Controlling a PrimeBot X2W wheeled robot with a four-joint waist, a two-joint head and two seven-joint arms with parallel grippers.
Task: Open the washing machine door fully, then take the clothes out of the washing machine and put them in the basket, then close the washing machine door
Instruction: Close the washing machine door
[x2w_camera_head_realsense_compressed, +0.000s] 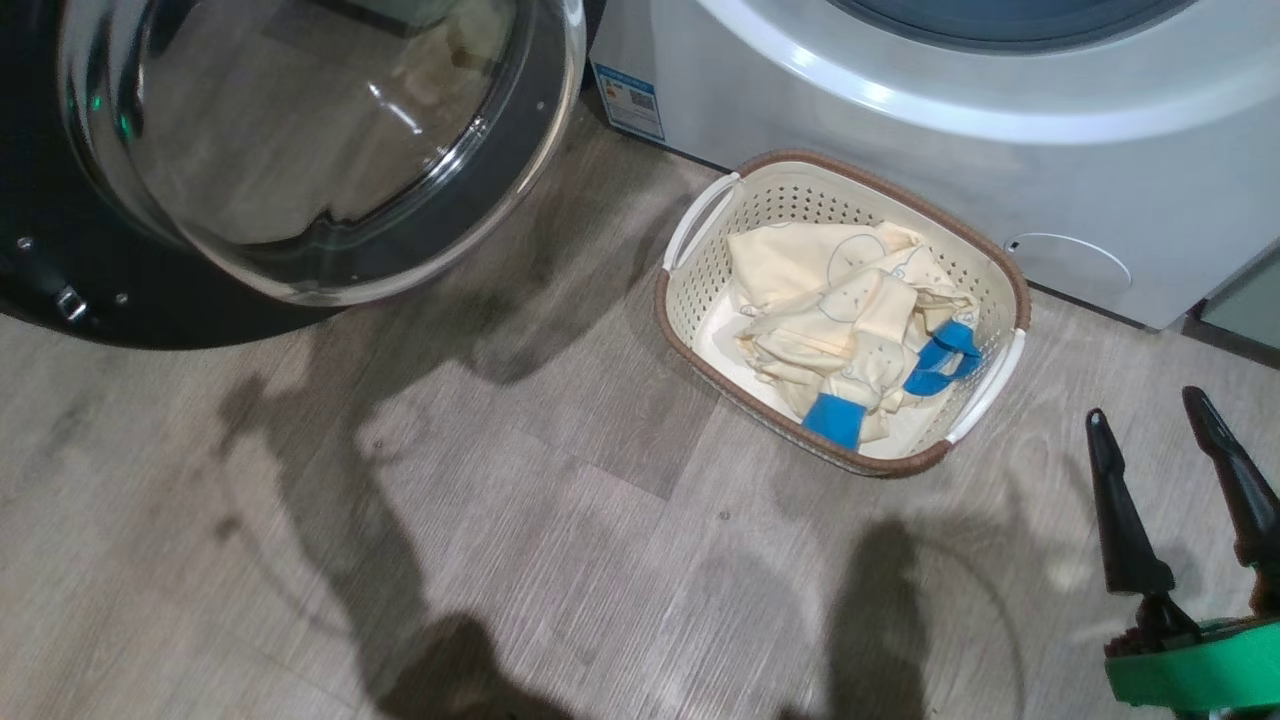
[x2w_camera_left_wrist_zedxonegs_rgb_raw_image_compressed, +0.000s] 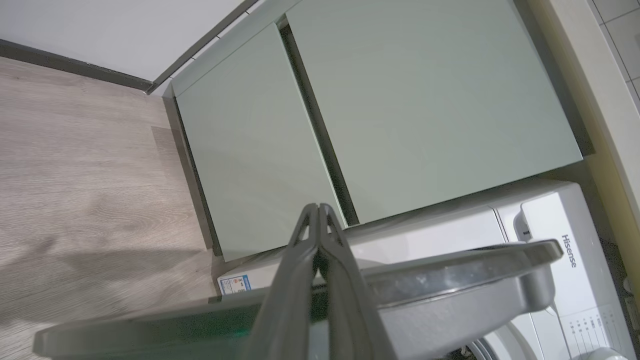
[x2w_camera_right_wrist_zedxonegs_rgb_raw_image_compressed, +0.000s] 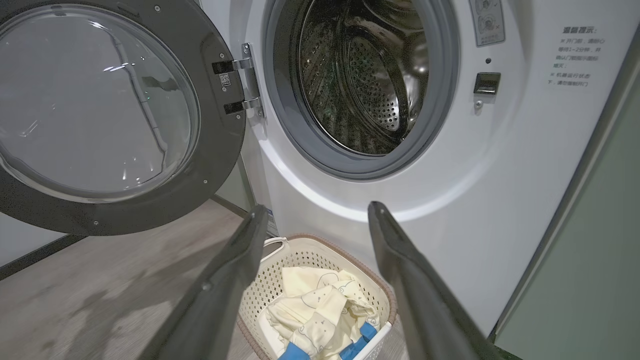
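Grey wood-look floor in head view. Washing machine door at 10 o'clock, swung wide. White washing machine at 1 o'clock. Basket sits on the floor just in front of it, near centre-right, w/ cream and blue clothes inside. R gripper at 4 o'clock, fingers spread, holding nothing.

Left wrist view: pale green cabinets at 12 o'clock. L gripper at 6 o'clock, fingers pressed tight together, nothing between. Door edge runs beneath them; contact unclear.

Right wrist view: drum at 12 o'clock, door at 10 on its hinge, basket at 6 between the parted fingers.
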